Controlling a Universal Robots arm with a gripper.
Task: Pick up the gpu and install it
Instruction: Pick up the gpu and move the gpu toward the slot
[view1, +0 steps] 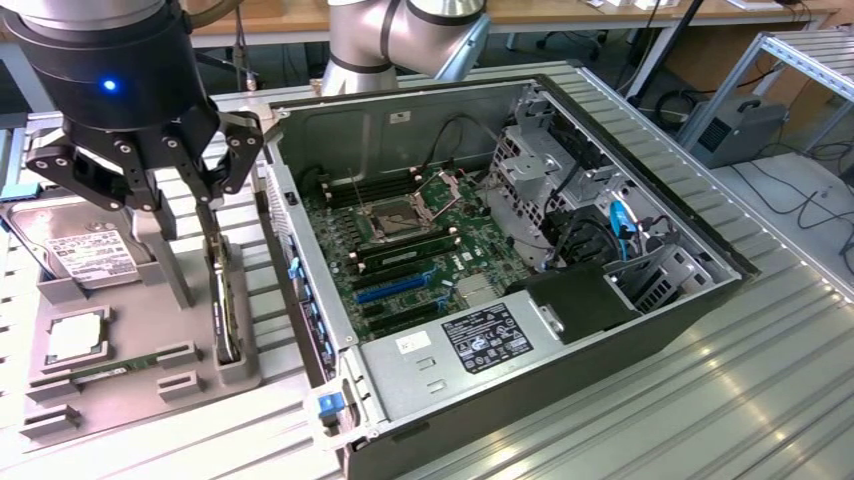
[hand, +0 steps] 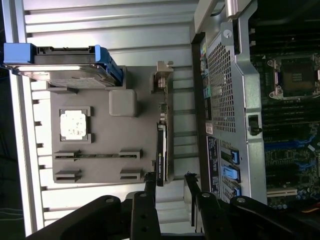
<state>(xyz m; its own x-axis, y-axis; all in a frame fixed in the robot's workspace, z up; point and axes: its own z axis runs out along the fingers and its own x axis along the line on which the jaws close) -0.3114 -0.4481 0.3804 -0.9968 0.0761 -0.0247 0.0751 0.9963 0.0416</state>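
- Exterior view: my gripper (view1: 187, 235) hangs with its fingers spread apart and holding nothing, low over the grey moulded holder tray (view1: 120, 385). The gpu (view1: 230, 310), a thin flat black circuit card, stands on edge in the tray's slot nearest the open dark metal computer case (view1: 400, 95). My arm points straight down with the wrist upright.
- Wrist view: the gpu (hand: 161, 150) lies lengthwise in the tray (hand: 107, 135), one end between my open fingers (hand: 150, 181) and closer to one than the other. I judge the grasp needs the card centred, a vertical descent, and pads closing on its flat faces, not its components.
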